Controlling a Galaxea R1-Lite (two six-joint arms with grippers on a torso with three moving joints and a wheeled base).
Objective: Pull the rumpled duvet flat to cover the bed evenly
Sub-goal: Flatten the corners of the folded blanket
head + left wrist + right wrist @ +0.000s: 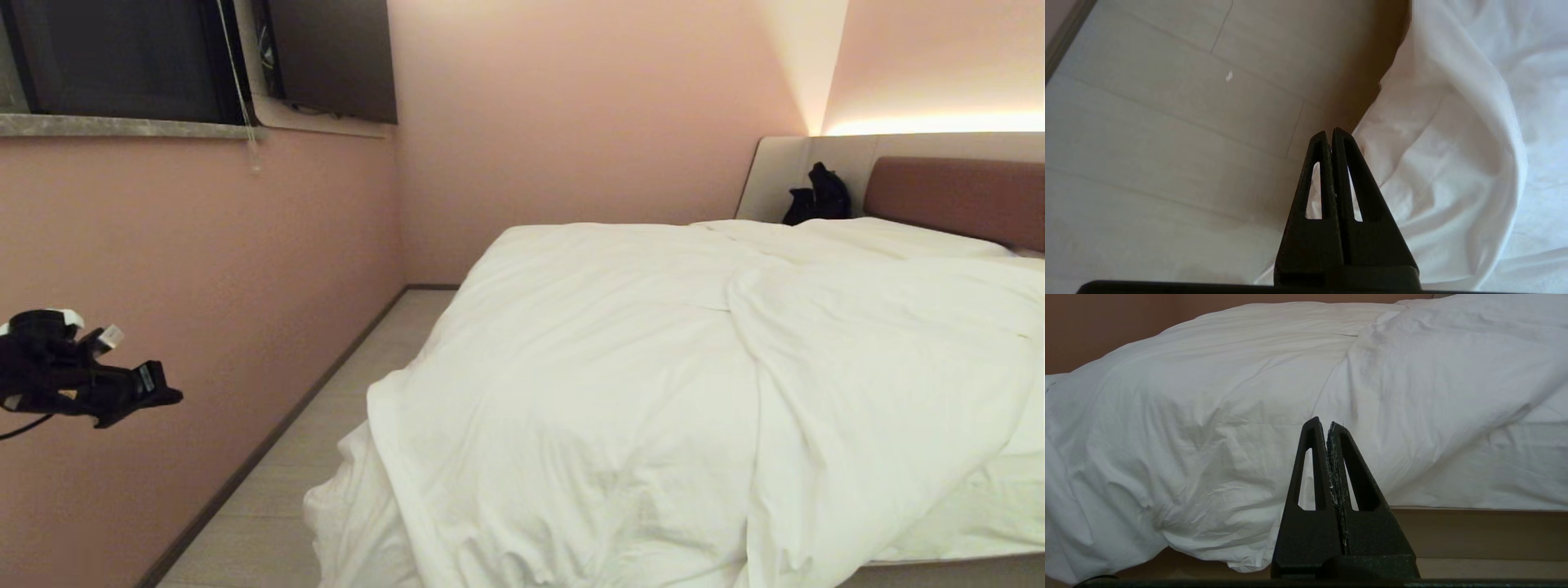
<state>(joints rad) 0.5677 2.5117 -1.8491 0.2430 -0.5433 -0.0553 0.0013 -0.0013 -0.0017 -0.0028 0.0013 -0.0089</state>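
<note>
The white duvet lies rumpled over the bed, with a thick fold running down its right half and its near left corner hanging to the floor. The bed's reddish-brown headboard shows at the far right. My left gripper hangs in the air over the aisle, well left of the bed, shut and empty. In the left wrist view that gripper looks down on the floor beside the duvet's drooping edge. My right gripper is shut and empty, level with the bed's side and short of the duvet.
A narrow floor aisle runs between the pink wall and the bed. A black bag sits by the headboard corner. A dark window is high on the left wall. The bed's side panel shows below the duvet.
</note>
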